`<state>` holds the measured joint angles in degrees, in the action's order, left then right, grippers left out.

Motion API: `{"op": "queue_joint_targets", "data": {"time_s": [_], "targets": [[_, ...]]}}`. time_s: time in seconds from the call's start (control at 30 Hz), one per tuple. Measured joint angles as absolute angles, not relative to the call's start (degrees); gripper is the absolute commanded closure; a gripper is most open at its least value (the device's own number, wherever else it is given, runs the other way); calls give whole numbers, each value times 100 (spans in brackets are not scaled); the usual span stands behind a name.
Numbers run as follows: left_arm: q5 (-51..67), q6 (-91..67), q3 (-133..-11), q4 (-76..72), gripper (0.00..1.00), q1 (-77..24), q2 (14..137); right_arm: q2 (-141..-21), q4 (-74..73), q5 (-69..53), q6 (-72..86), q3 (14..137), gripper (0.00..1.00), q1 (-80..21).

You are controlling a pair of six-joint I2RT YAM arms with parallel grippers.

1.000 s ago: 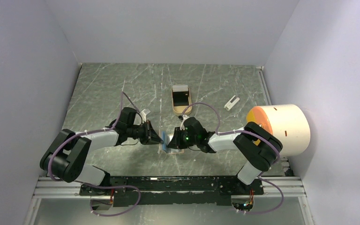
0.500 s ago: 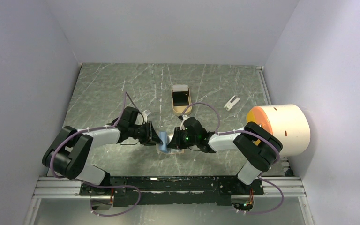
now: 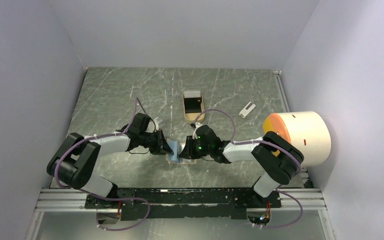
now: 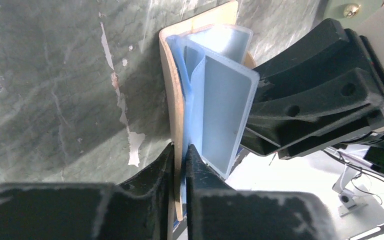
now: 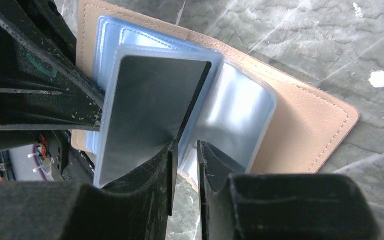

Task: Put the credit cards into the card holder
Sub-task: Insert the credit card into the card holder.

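Note:
The card holder stands open on the table between my two grippers, tan outside, with bluish clear sleeves fanned out inside. My left gripper is shut on the holder's tan cover together with a blue sleeve edge. A black credit card sits in the nearest sleeve, its lower edge flat against one finger of my right gripper. The right jaws stand a little apart, and the table shows through the gap. From above, the left gripper and the right gripper meet at the holder.
An oblong tan tray lies further back, with something black and something white in it. A small white clip-like piece lies at the right rear. A big white drum with an orange face stands by the right arm.
The left arm has shifted a little, and its gripper has moved slightly along the holder's cover. The holder has stayed in about the same place. The right arm has barely moved.

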<state>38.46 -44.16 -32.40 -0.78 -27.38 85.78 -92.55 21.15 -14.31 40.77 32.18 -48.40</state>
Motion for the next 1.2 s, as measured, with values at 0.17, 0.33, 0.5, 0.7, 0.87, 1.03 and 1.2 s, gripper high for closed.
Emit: {"op": "queue_joint_targets", "data": {"time_s": [0.17,0.33,0.5,0.7,0.87,1.03,1.2], "targets": [[3715,-4381,-3380,296,91,-2751,8455,-8840,1601,-1140,3857,3236,65,-4766],[3518,-4285,-3614,882,91,-2755,8101,-8014,1022,-735,3708,3332,47,-4604],[3358,-4244,-3918,1201,91,-2781,8055,-7824,967,-679,3887,3476,40,-4622],[3369,-4241,-3942,1247,91,-2805,8058,-7765,587,-401,3957,3629,39,-4641],[3402,-4244,-3892,1181,91,-2808,8114,-7736,165,-21,3662,4016,38,-4641],[3564,-4244,-3754,1057,91,-2814,8232,-7747,-167,257,3251,4504,37,-4613],[3747,-4244,-3623,845,82,-2814,8333,-7863,-296,504,2589,5015,38,-4434]]}}
